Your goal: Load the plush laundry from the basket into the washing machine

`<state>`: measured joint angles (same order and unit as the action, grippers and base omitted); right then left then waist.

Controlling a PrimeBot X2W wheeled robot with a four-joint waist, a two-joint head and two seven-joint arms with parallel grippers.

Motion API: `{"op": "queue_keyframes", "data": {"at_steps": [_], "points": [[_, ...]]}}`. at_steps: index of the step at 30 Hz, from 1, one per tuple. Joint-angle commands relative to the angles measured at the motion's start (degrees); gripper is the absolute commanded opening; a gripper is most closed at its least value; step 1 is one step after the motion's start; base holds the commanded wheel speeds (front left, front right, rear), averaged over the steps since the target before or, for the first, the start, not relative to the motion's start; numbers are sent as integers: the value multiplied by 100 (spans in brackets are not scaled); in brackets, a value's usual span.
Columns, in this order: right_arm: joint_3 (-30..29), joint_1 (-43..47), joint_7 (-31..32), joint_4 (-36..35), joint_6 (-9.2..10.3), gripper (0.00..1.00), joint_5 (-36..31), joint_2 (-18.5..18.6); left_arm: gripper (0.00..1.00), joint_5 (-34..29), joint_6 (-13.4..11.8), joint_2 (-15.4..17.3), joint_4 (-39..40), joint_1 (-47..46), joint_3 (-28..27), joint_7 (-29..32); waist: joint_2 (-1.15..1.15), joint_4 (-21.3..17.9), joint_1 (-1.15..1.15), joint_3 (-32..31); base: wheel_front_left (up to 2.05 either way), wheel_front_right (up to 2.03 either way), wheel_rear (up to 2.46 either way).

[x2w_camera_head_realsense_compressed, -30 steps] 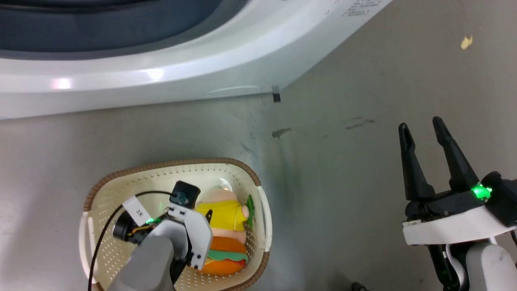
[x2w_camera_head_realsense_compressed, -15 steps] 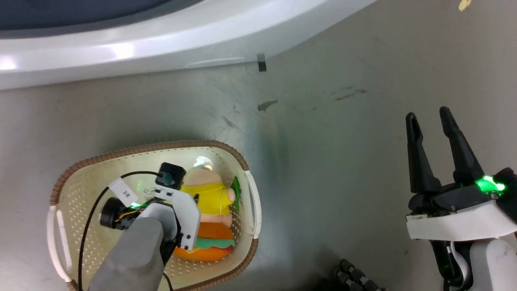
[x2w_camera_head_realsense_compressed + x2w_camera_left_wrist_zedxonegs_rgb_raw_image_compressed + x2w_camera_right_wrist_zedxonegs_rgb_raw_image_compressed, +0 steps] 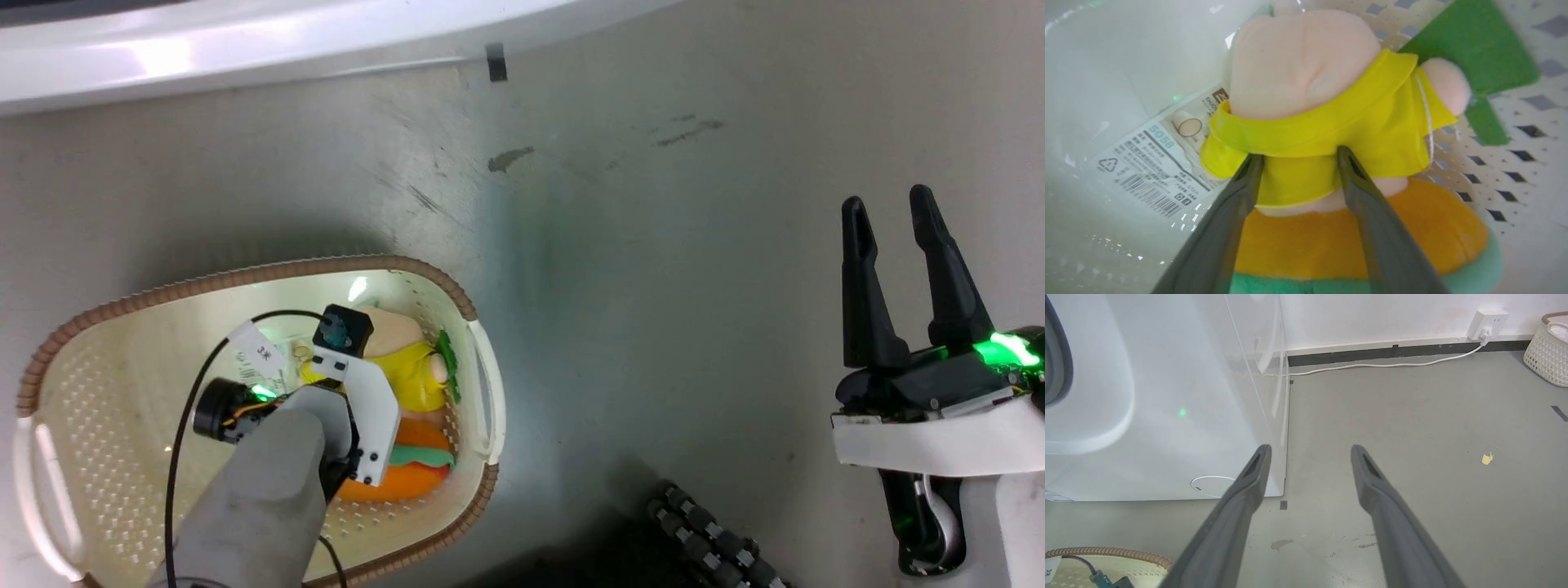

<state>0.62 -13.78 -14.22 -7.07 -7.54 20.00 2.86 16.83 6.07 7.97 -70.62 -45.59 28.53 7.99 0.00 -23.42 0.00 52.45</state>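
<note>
The cream basket [image 3: 245,273] with a brown rim sits on the floor at the lower left. In it lie the plush laundry: a pink-and-yellow plush [image 3: 412,367], an orange hamburger plush [image 3: 412,482] and a green bit [image 3: 447,363]. My left arm reaches down into the basket. In the left wrist view my left gripper [image 3: 1299,154] is open, its tips straddling the yellow cloth of the pink-and-yellow plush [image 3: 1306,69], above the hamburger plush [image 3: 1306,241]. My right gripper [image 3: 887,198] stands open over bare floor at the right. The white washing machine [image 3: 245,57] runs along the top edge.
A paper label [image 3: 1147,163] lies on the basket bottom beside the plush. A black ribbed cable [image 3: 710,539] shows at the bottom edge. Right wrist view: the washing machine [image 3: 1167,396] at left, a wall socket [image 3: 1488,318] with white cord, another basket [image 3: 1547,351], a yellow scrap [image 3: 1487,458].
The head camera has tilted down, so the washing machine has slid to the picture's top and the basket looks larger. My left wrist stays over the plush in the basket. The right gripper stays open.
</note>
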Motion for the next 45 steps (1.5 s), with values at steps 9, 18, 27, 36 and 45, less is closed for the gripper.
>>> {"op": "queue_keyframes", "data": {"at_steps": [9, 18, 27, 36, 45], "points": [[87, -316, -78, 108, 5, 100, 143, 1, 0, 228, -27, 199, -318, 12, 47, -227, 0, -271, 0, -265, 0, 0, 0], [-192, -2, -78, 424, 5, 100, -491, 1, 0, 510, 65, -75, -319, 888, 10, -1029, 0, 163, 0, -2080, 0, 0, 0], [-391, 548, -78, 533, 5, 100, -923, 1, 0, 690, 119, -313, -126, 1631, 70, -2044, 0, 688, 0, -3499, 0, 0, 0], [-509, 1034, -78, 497, 5, 100, -1081, 1, 0, 773, -103, -335, 1359, 2384, -254, -2296, 0, 1113, 0, -4277, 0, 0, 0], [-525, 1140, -78, 386, 5, 100, -1047, 1, 0, 351, -607, -147, 4325, 3122, -1157, -2298, 0, 1216, 0, -4266, 0, 0, 0]]}}
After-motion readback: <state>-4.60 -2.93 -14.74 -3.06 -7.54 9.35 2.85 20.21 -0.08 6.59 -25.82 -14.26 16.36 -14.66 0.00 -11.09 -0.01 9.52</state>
